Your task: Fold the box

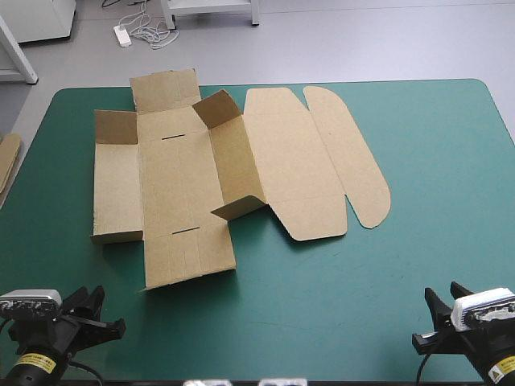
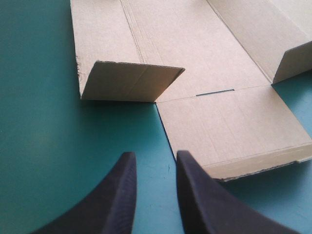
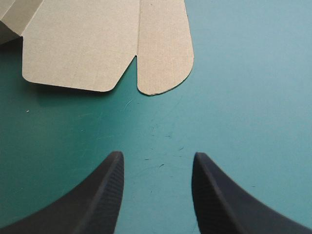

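The brown box [image 1: 217,169] lies mostly flat on the teal-green counter [image 1: 402,265], with some flaps raised. The left pincer [image 2: 156,156] and right pincer [image 3: 158,155] stand released, short of the board.

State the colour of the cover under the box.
The cover is teal-green, clearest in the high view.

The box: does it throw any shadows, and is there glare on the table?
High view: the box throws only soft, narrow shadows beside its raised flaps. Left wrist view: a darker shadow under its near edge. Right wrist view: a pale sheen on the teal-green cover.
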Robot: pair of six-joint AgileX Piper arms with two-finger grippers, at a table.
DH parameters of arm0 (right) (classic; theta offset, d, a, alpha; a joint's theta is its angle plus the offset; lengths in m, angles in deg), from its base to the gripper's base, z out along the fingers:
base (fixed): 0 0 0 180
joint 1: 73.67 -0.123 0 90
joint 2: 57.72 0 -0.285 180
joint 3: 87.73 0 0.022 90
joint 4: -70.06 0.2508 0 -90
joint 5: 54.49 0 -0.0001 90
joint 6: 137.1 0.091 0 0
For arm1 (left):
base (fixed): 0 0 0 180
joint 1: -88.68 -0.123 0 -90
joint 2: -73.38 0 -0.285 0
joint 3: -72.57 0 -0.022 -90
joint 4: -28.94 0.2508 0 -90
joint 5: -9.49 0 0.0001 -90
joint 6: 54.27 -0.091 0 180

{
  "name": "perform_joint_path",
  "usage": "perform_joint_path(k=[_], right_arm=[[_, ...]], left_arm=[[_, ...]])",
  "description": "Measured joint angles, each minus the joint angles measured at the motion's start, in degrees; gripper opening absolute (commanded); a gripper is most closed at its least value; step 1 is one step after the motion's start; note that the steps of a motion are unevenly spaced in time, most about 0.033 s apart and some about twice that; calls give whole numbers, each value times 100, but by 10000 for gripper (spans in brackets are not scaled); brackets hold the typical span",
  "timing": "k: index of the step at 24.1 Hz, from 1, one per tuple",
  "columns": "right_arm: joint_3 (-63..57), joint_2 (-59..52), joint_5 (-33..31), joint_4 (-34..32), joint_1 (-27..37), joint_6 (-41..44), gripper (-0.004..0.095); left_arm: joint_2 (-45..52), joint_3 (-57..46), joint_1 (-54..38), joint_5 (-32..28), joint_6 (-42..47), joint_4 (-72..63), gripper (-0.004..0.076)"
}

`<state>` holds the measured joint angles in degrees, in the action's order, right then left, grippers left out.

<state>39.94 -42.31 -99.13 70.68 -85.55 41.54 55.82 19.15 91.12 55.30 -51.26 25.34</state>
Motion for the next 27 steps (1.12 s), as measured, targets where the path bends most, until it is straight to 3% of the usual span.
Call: perform_joint_path(k=[9, 13, 27], right_arm=[[0, 0, 0, 0, 0, 0, 414], [54, 112, -82, 0, 0, -24, 414], [2109, 2816, -47, -286, 0, -43, 414]], left_arm=[[0, 0, 0, 0, 0, 0, 213], [-80, 213, 0, 231, 44, 0, 336], [-2816, 2782, 0, 429, 387, 1002, 349]])
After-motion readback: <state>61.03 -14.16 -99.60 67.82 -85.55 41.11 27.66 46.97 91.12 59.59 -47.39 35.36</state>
